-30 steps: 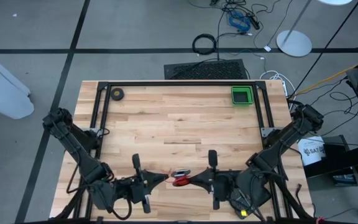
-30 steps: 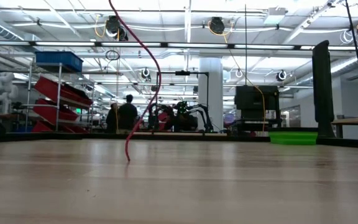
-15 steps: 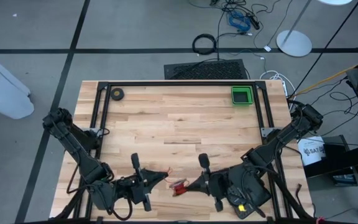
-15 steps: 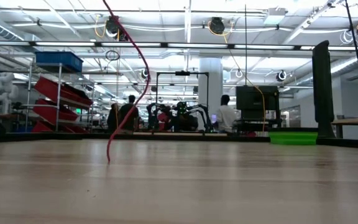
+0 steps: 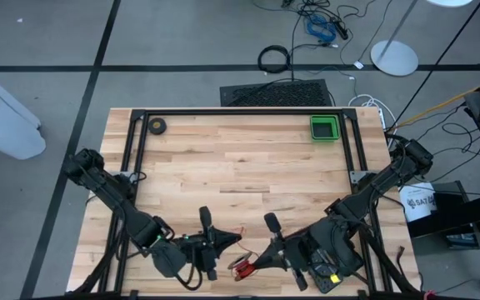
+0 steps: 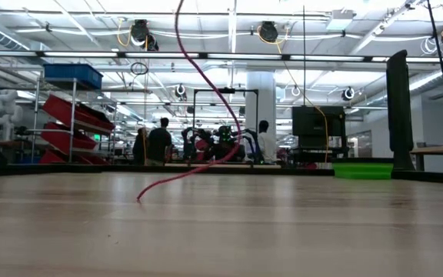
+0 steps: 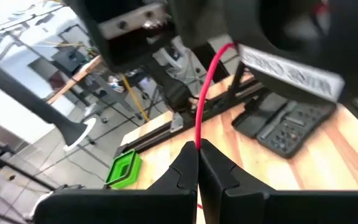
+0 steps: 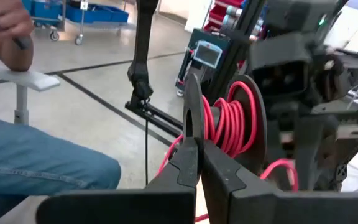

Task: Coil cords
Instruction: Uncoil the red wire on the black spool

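both arms raised at near bench [image 5: 240,158] edge, left end effector [image 5: 233,242] clamped on red cords [image 5: 242,267] strand, right end effector [image 5: 249,267] pinching the coiled bundle, green tray [image 5: 324,128] far corner

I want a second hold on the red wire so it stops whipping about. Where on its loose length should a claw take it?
Take the thin red wire on its raised stretch, where it arcs clear above the wooden table, coming from the side with the fingers across the strand. The tip lies flat on the wood and probably leaves nothing to get under.
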Robot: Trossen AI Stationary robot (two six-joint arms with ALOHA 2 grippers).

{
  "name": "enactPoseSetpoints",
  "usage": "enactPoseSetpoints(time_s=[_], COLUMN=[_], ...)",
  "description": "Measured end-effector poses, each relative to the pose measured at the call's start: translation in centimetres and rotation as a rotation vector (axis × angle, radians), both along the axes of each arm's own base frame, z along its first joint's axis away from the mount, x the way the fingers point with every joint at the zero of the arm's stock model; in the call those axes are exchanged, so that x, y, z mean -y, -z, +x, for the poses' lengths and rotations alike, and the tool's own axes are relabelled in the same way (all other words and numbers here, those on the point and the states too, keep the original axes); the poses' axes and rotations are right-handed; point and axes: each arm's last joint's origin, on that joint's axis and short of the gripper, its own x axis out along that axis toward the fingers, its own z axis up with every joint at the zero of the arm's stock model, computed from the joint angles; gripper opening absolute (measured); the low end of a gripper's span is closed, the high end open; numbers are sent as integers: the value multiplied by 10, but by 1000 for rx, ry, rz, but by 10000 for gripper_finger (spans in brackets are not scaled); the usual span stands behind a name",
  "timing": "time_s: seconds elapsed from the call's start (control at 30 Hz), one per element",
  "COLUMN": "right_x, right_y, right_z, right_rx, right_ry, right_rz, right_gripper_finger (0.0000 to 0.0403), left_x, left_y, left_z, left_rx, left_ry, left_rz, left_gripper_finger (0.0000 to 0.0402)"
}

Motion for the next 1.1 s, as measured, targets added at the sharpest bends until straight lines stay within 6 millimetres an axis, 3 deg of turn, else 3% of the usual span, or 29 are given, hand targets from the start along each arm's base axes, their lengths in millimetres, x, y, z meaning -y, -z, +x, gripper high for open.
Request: enactPoseSetpoints(time_s=[0.23, 0.43, 0.7, 1.1], right_x=[0, -2, -15, -18], right_y=[-11, -31, -38, -32], right_z=[-6, -31, -59, -70], right_rx=[82, 134, 127, 70], right_ry=[115, 156, 122, 255], right_rz=[-25, -17, -34, -118], right_gripper_finger=[0, 0, 0, 0], left_x=[0, 1, -1, 6], left_y=[8, 13, 12, -19], left_z=[-2, -5, -14, -68], left_rx=[-68, -122, -165, -150], left_ry=[23, 54, 58, 136], left_rz=[9, 41, 30, -99], left_gripper_finger=[2, 2, 2, 2])
